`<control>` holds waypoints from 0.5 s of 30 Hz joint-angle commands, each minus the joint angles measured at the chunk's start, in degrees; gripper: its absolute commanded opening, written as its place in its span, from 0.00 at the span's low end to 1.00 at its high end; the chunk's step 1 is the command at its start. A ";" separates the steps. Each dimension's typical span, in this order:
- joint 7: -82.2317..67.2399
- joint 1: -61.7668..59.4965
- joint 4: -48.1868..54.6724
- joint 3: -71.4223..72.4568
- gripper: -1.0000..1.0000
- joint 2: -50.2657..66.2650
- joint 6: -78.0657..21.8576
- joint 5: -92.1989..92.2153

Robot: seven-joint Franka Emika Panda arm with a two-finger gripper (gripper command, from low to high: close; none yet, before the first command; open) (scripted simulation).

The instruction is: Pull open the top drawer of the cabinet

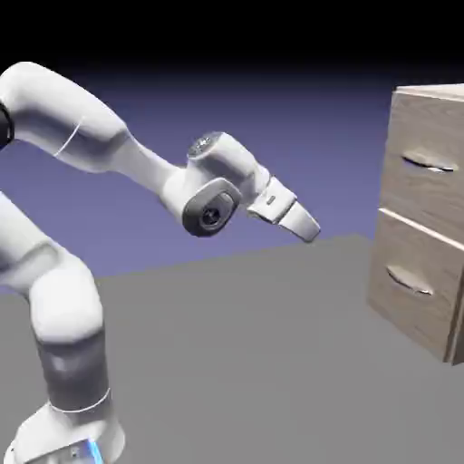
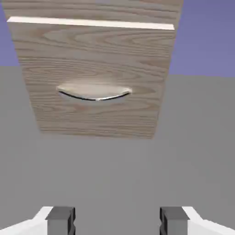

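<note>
The cabinet (image 1: 426,299) stands at the exterior view's right, light wood grain with two stacked drawers. Its top drawer (image 1: 435,154) is shut, and its curved silver handle (image 1: 428,163) is free. My gripper (image 1: 310,230) hangs in the air well to the left of the cabinet, tilted down toward it. The hand view shows my gripper (image 2: 117,222) open, the grey fingertips (image 2: 59,220) wide apart with nothing between them. That view looks mostly at the lower drawer (image 2: 96,64) and its handle (image 2: 94,94). Only a thin strip of the top drawer (image 2: 92,8) shows above the seam.
The lower drawer (image 1: 412,290) with its own silver handle (image 1: 408,282) is shut too. Grey floor (image 1: 254,344) stretches between my arm's base and the cabinet's foot.
</note>
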 commanded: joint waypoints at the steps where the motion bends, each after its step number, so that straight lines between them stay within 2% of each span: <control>1: 0.09 1.86 0.94 -1.37 0.50 -0.53 -0.54 -2.50; 15: 1.29 27.93 14.15 -20.56 0.50 -8.00 -8.09 -37.38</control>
